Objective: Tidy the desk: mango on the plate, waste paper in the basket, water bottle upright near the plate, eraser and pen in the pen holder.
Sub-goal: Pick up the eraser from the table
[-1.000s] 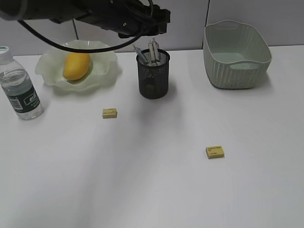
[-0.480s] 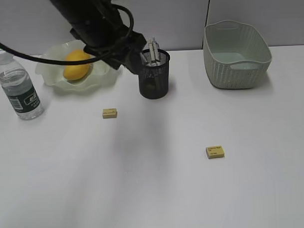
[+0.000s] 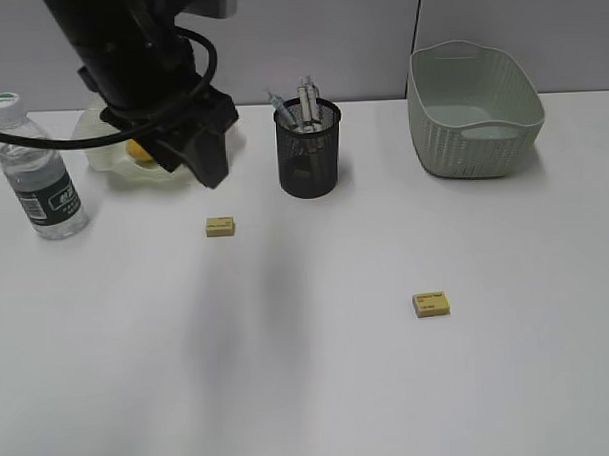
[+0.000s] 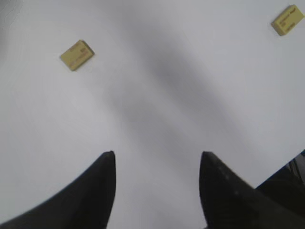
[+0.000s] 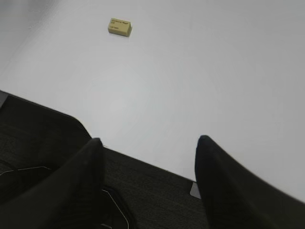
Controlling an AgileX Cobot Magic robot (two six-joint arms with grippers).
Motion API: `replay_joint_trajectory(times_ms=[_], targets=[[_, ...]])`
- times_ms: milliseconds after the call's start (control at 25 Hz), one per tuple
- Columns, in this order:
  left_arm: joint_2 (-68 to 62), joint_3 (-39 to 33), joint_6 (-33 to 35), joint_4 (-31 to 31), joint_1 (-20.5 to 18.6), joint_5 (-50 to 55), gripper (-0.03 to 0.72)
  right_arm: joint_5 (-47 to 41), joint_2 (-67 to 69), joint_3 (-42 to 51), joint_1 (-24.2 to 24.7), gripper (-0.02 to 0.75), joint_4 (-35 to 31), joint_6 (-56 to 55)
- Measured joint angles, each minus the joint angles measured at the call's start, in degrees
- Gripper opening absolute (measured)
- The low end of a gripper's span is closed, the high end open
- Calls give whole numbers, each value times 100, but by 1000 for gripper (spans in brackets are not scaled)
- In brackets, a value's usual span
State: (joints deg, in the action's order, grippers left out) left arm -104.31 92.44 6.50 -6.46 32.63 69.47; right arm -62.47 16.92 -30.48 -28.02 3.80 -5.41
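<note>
Erasers are what is left to tidy: 2 small yellow blocks lie flat on the white tabletop (image 3: 320, 388). The nearer eraser (image 3: 220, 226) sits just in front of the left gripper (image 3: 208, 169), between the water bottle (image 3: 34, 172) and the pen holder (image 3: 308, 148). The far eraser (image 3: 430, 304) lies well apart, out toward the front right.

Each eraser looks light, firm and slightly rubbery, so it should not slip or crush. It is low and flat, so the fingertips need to reach right down to the tabletop and pinch across the 2 short sides.

Left gripper's jaws stand apart and hold nothing, seen over bare tabletop in the left wrist view. The right gripper (image 5: 147, 157) is likewise spread and empty, at the tabletop's edge.

Pens already stand in the pen holder. The mango (image 3: 139, 151) is mostly hidden behind the arm.
</note>
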Motion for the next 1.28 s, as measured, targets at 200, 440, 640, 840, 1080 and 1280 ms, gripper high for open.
replay_joint_trajectory(times_ms=[200, 440, 640, 840, 1080, 1280], targets=[[577, -851, -4, 78, 0, -5, 428, 0, 0, 0, 0, 477, 0, 0], [1686, -2503, -6, 129, 0, -330, 426, 0, 0, 0, 0, 477, 0, 0], [2868, -3566, -6, 274, 0, -608, 426, 52, 0, 0, 0, 477, 0, 0], [4151, -4262, -67, 286, 0, -656, 425, 174, 0, 0, 0, 477, 0, -4], [6032, -5022, -194, 286, 0, -796, 425, 223, 0, 0, 0, 477, 21, -4], [7303, -5576, -199, 291, 0, -790, 425, 205, 0, 0, 0, 477, 27, -4]])
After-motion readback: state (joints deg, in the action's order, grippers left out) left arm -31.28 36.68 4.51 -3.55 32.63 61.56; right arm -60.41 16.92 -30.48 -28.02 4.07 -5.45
